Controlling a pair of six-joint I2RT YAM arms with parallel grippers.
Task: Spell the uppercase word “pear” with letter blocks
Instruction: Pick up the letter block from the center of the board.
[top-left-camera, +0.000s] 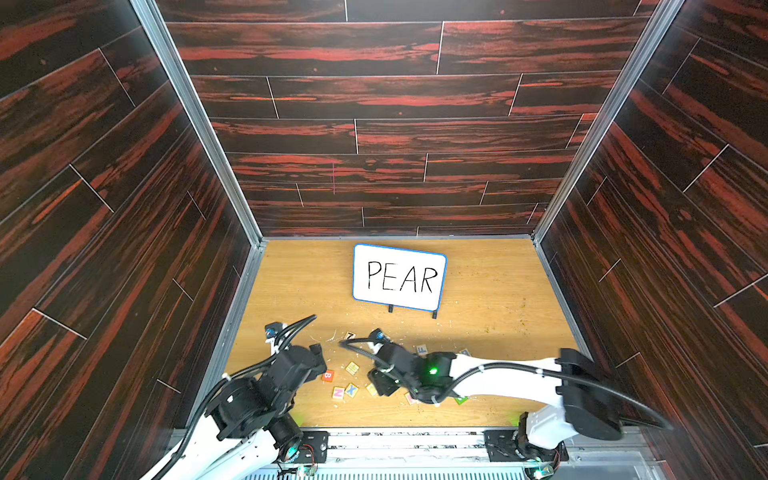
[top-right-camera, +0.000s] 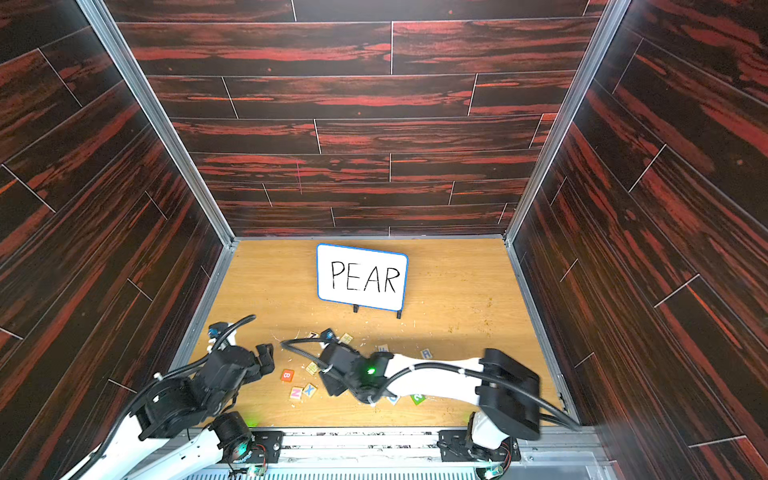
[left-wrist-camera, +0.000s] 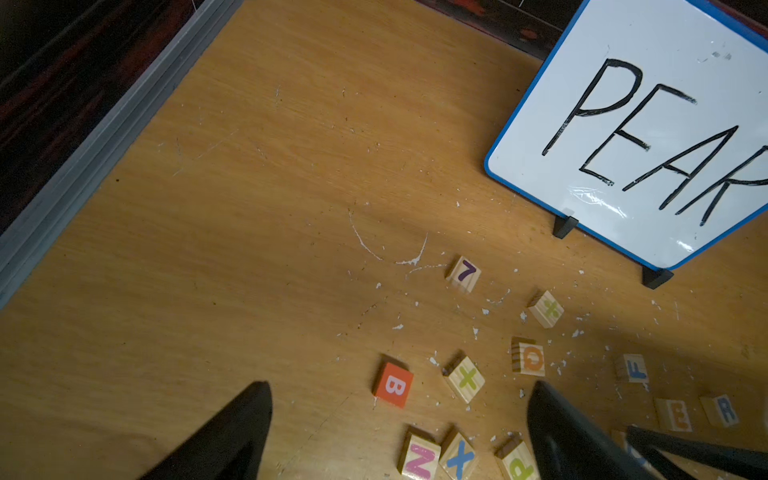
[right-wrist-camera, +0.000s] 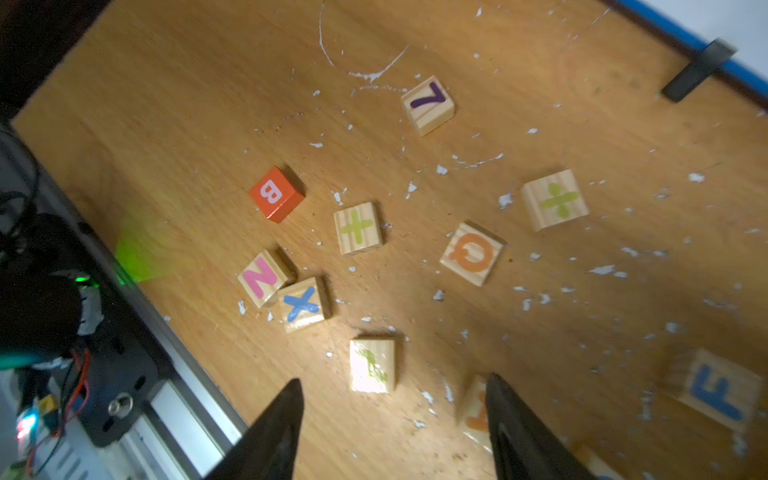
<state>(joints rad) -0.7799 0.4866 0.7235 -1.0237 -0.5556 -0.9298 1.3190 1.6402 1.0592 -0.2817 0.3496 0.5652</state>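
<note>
The letter blocks (left-wrist-camera: 674, 414) are mostly pale wooden cubes, each with one coloured capital. The left gripper (left-wrist-camera: 401, 382) is spread wide, the right gripper (right-wrist-camera: 395, 377) about half spread; both hold nothing.

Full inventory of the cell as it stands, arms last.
whiteboard: 1, white, blue rim, black "PEAR", upright at table's back.
P block: 1, pale wood, yellow-green letter, just beyond right gripper's tips.
A block: 1, orange letter, partly hidden behind right gripper.
E block, R block: 2, orange and blue letters, side by side.
spare blocks: 8; B block orange-red, N block pink, X block blue, Q block orange, F block blue, 7 block purple, plus block, divide block green; mid-table.
green cube: 1, front edge by right arm.
table: 1, tan wood, white flecks.
walls: 3, dark red-black grain.
left gripper: 1, black, open, near B block.
right gripper: 1, black, jaws apart, nothing held.
</note>
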